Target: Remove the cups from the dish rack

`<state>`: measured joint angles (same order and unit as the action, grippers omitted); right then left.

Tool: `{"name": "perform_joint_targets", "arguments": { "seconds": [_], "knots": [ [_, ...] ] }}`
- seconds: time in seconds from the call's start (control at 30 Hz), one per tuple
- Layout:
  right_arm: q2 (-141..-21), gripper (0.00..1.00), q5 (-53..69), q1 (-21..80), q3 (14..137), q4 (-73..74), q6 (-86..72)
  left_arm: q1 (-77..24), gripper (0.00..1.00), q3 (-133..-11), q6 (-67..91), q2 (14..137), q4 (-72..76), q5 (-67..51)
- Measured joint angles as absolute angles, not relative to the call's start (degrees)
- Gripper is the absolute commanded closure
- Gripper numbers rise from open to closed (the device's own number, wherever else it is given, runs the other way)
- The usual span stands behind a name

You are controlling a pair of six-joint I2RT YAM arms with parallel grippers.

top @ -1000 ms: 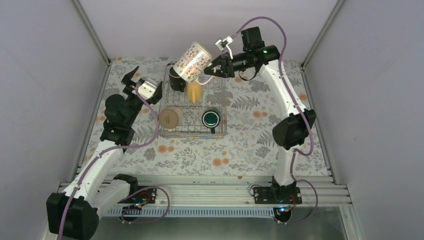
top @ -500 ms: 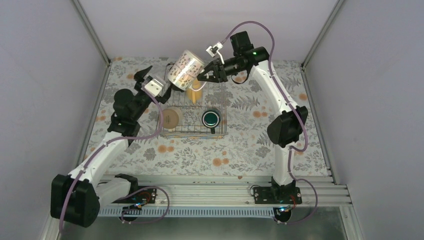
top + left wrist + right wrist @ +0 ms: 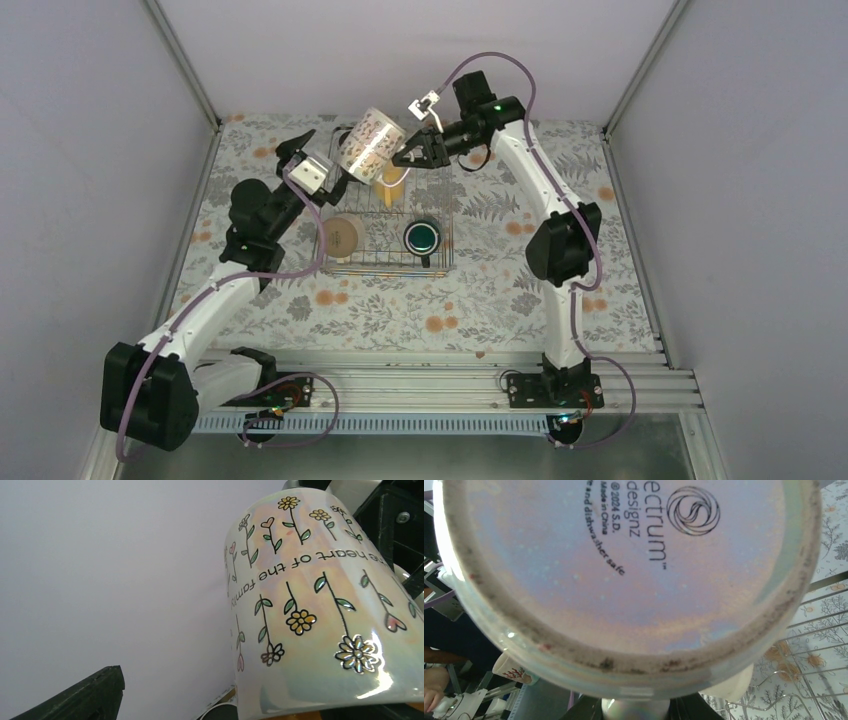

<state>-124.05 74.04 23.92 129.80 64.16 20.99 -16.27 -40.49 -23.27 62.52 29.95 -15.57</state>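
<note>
Above the far-left end of the dish rack [image 3: 446,205], clear of the wires, the pale flowered mug [image 3: 368,145] hangs tilted with its base facing the right wrist cam. Right gripper [image 3: 408,157] is clamped on the handle [image 3: 635,711], and that's the only hold on it. Left gripper [image 3: 322,160] sits just beside the mug wall, jaws spread wide, gripping nothing. Can't tell from its wrist view whether the mug is between the fingers or just ahead of them. Cream mug [image 3: 343,235], dark green mug [image 3: 422,237] and yellow-orange mug [image 3: 390,183] are in the rack. Black one I can't make out, probably hidden under the lifted mug. Handling: glazed ceramic, stiff, moderate weight, glossy iridescent finish, so likely slick under the pads, and it'll chip if knocked on wire or another mug. Handle pinch is off-centre, so expect it to pivot in the jaws. Looks like a handover setup. If so, left should take it across the body wall, squarely and mid-height, and be fully closed before right lets go.
</note>
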Motion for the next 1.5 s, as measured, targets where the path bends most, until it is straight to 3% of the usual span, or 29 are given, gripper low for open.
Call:
{"name": "perform_joint_targets", "arguments": {
  "seconds": [0.2, 0.33, 0.57, 0.63, 0.77, 0.83, 0.97, 1.2, 1.33, 1.5],
  "knots": [
    [-124.03, 0.97, 76.69, 23.90, 129.99, 62.81, 19.38, -16.29, 0.16, -42.63, -21.43, 63.61, 30.22, -16.19],
    [-122.10, 0.97, 80.77, 23.94, 124.95, 55.70, 13.52, -16.36, 0.42, -45.71, -20.05, 65.67, 29.87, -17.47],
    [-117.91, 0.97, 83.66, 24.47, 116.95, 44.86, 3.01, -18.06, 0.59, -50.63, -18.81, 69.78, 27.92, -19.09],
    [-117.78, 0.97, 84.18, 24.86, 116.95, 43.07, 1.58, -18.39, 0.67, -52.03, -18.48, 70.72, 27.53, -19.09],
    [-117.47, 0.94, 84.86, 25.47, 116.55, 39.66, -1.45, -18.55, 0.96, -52.82, -18.48, 70.89, 26.83, -19.05],
    [-117.14, 0.93, 85.10, 25.61, 115.20, 36.58, -3.44, -18.83, 0.97, -53.19, -17.65, 70.67, 26.98, -18.65],
    [-117.14, 0.76, 85.93, 25.82, 114.58, 32.60, -6.83, -19.05, 0.98, -53.39, -17.52, 69.95, 25.87, -16.95],
    [-117.16, 0.02, 86.59, 25.96, 116.31, 34.94, -3.46, -19.05, 0.98, -53.78, -19.27, 69.52, 22.74, -15.46],
    [-117.47, 0.00, 80.66, 26.06, 123.09, 46.48, 6.22, -18.98, 0.98, -54.37, -20.51, 69.28, 21.50, -13.43],
    [-115.44, 0.00, 62.92, 26.87, 126.23, 50.92, 17.52, -18.85, 0.98, -59.96, -24.71, 68.40, 12.03, -11.16]
  ]
}}
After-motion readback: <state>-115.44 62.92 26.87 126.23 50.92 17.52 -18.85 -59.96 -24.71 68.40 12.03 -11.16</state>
